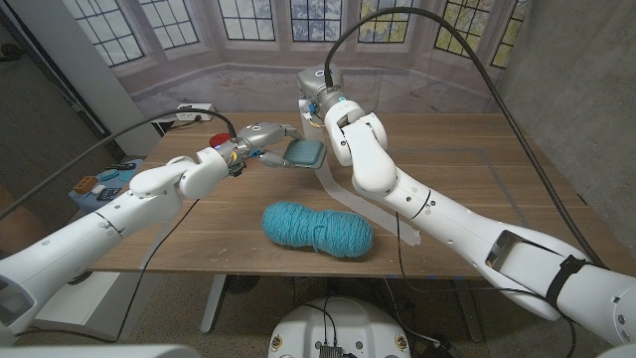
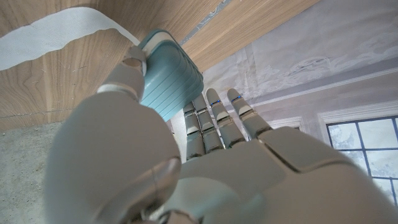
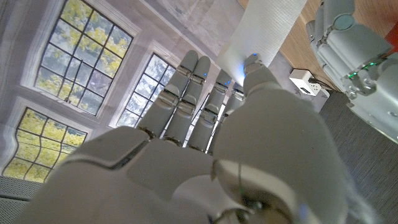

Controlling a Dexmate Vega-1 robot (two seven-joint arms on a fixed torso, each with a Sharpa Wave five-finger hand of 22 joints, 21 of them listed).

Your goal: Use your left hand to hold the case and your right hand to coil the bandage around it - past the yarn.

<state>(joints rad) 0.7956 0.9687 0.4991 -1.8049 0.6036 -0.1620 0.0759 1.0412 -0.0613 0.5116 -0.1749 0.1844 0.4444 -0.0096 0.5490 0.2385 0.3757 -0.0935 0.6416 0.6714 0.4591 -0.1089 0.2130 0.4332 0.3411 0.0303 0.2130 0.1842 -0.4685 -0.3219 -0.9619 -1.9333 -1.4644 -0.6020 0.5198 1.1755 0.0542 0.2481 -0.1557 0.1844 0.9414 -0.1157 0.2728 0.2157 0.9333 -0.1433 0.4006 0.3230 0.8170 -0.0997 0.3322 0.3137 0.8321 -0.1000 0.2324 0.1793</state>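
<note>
1 case (image 1: 305, 151), teal, ribbed, rounded corners, at the far middle of the table (image 1: 477, 189). The left hand (image 1: 260, 137) grips it: in the left wrist view the thumb sits on the case's (image 2: 169, 76) near edge w/ the other fingers (image 2: 214, 118) running behind it, so the hand (image 2: 186, 168) is clamped on the case.

1 bandage (image 1: 343, 194), white strip, runs from the case along the table toward the near right, passing under the right forearm. In the left wrist view the strip (image 2: 56, 34) lies on the wood & ends at the case's corner. The right hand (image 1: 320, 91) is raised just behind & right of the case; the right wrist view shows its fingers (image 3: 186, 93) together & nearly straight, w/ the bandage (image 3: 264, 28) pinched betw. thumb & a fingertip, so the hand (image 3: 205, 155) holds the bandage.

1 yarn skein (image 1: 318, 229), teal-blue, lies near the table's front middle, well apart from the case, just beside the bandage strip; can't tell if they touch.

Table is brown wood w/ visible grain. At the far left edge a white power box (image 1: 195, 115); off the left side a panel w/ coloured buttons (image 1: 104, 182). Black cables (image 1: 417, 25) arc above. Backdrop: printed wall of stone w/ paned windows (image 1: 248, 18).
</note>
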